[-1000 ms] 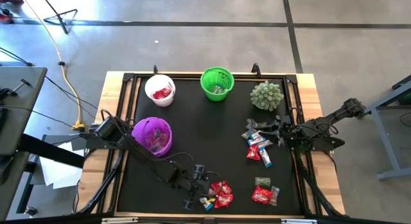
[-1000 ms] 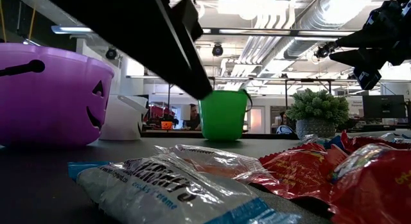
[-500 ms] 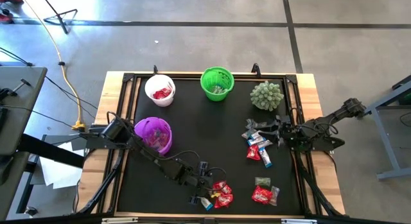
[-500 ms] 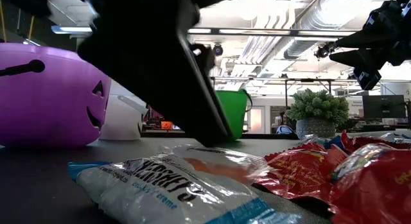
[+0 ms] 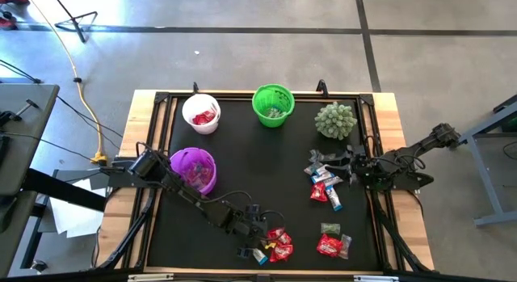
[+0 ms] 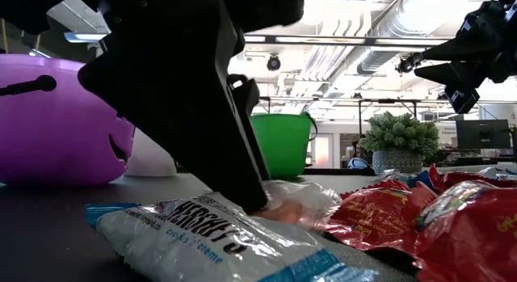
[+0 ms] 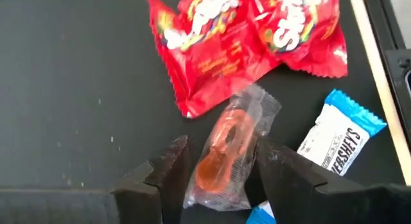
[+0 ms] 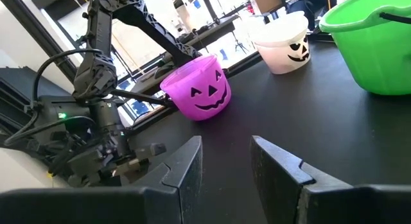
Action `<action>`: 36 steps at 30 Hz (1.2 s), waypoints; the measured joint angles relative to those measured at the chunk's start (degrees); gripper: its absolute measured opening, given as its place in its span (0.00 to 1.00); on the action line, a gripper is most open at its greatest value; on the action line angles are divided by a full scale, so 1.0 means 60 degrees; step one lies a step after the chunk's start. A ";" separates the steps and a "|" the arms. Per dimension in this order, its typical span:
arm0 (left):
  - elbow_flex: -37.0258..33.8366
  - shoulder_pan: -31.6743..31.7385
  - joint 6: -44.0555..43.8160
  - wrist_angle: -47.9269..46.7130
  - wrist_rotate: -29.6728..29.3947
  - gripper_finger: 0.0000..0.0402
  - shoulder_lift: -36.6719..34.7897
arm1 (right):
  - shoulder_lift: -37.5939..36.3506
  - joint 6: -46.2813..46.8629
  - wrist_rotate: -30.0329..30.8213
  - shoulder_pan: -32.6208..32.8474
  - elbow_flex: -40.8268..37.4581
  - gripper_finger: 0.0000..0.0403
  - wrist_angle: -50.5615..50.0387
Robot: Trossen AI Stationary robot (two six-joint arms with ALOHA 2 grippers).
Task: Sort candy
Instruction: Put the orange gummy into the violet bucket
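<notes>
Small wrapped candy lies in three groups on the black mat: red packs [image 5: 280,243] by the near edge, a mixed group [image 5: 323,185] at the right, and another group [image 5: 333,245] near right. My left gripper [image 5: 257,233] is open and down at the near group. Its fingers stand on either side of a clear-wrapped orange candy [image 7: 221,153], beside red packs [image 7: 212,51] and a blue-white bar [image 7: 337,137]. My right gripper [image 5: 339,162] is open [image 8: 225,163] and hovers above the right group. My left gripper comes from above, pointing down, with one finger [image 7: 170,169] and the other finger [image 7: 279,172] flanking the clear-wrapped orange candy along its length. Whether they touch the wrapper, I cannot tell. The candy lies flat on the mat, and a fingertip [image 6: 249,203] reaches the mat beside it.
A white cup [image 5: 201,113] with red candy and a green cup [image 5: 273,105] stand at the far edge. A purple pumpkin cup [image 5: 192,170] sits at the left, close to the left arm. A spiky pale-green potted plant stands far right. The mat's middle is bare.
My left gripper has moved toward the table's right and come down onto the near candy group, so that its fingers now reach the mat around the clear-wrapped candy.
</notes>
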 joint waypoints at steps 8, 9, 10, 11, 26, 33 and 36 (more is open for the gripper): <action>0.0000 0.0034 -0.0896 -0.0462 0.0419 0.25 -0.0004 | 0.0000 0.0004 0.0000 0.0000 0.0000 0.31 0.0003; 0.0000 0.0033 -0.0900 -0.0462 0.0419 0.23 -0.0004 | 0.0000 0.0004 0.0000 0.0000 -0.0002 0.31 0.0003; 0.0000 0.0033 -0.0905 -0.0459 0.0428 0.20 -0.0004 | 0.0000 0.0000 0.0000 0.0000 -0.0002 0.31 0.0003; 0.0000 0.0030 -0.0928 -0.0456 0.0428 0.17 -0.0004 | 0.0000 0.0001 0.0000 0.0000 -0.0002 0.31 0.0002; 0.0000 0.0124 -0.1564 -0.0534 0.0439 0.04 -0.0004 | 0.0000 0.0001 0.0000 -0.0003 0.0000 0.31 0.0003; 0.0004 0.0143 -0.2446 -0.1353 0.0259 0.03 -0.0429 | 0.0000 0.0000 0.0000 -0.0003 -0.0003 0.31 0.0003; 0.0095 0.0143 -0.2475 -0.2286 -0.0296 0.03 -0.1129 | -0.0002 0.0000 0.0000 -0.0002 0.0000 0.31 0.0001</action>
